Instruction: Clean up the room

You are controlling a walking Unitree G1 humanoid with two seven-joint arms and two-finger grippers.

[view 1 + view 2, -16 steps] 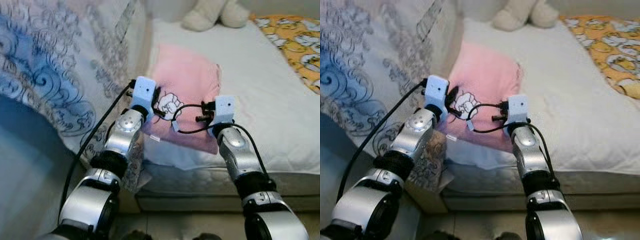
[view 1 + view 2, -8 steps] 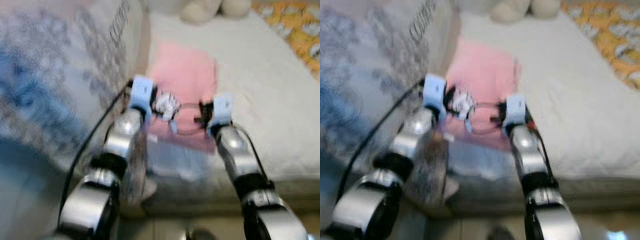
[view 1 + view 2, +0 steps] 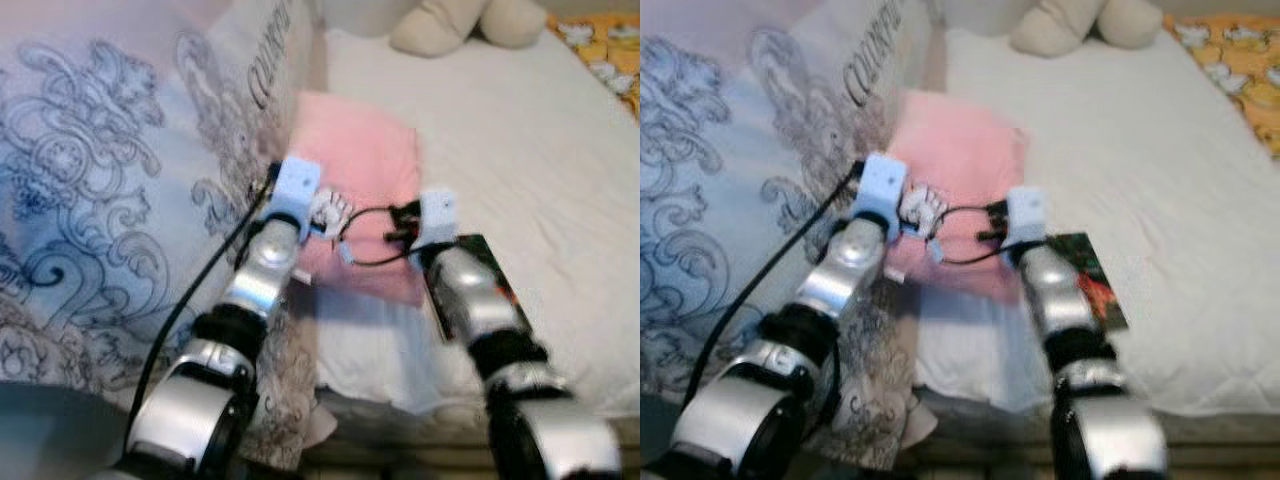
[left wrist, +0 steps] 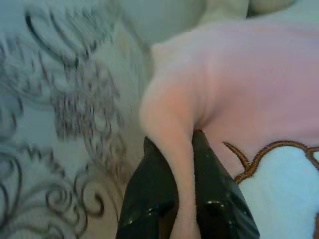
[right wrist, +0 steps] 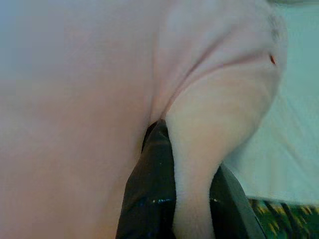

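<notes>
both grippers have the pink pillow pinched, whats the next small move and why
Probably carry the pillow a little toward the patterned duvet, both arms together. The left gripper and right gripper each have their jaws shut on a fold of its side edges, and it is held above the bed, beside the patterned duvet and next to a dark book.

A white bed (image 3: 560,190) has a pink pillow (image 3: 365,170) held above it and carries a plush toy (image 3: 450,25).

One pink pillow (image 3: 362,170), one patterned quilt (image 3: 110,200), one plush toy (image 3: 470,22), one dark book (image 3: 1092,282), two pincers.
</notes>
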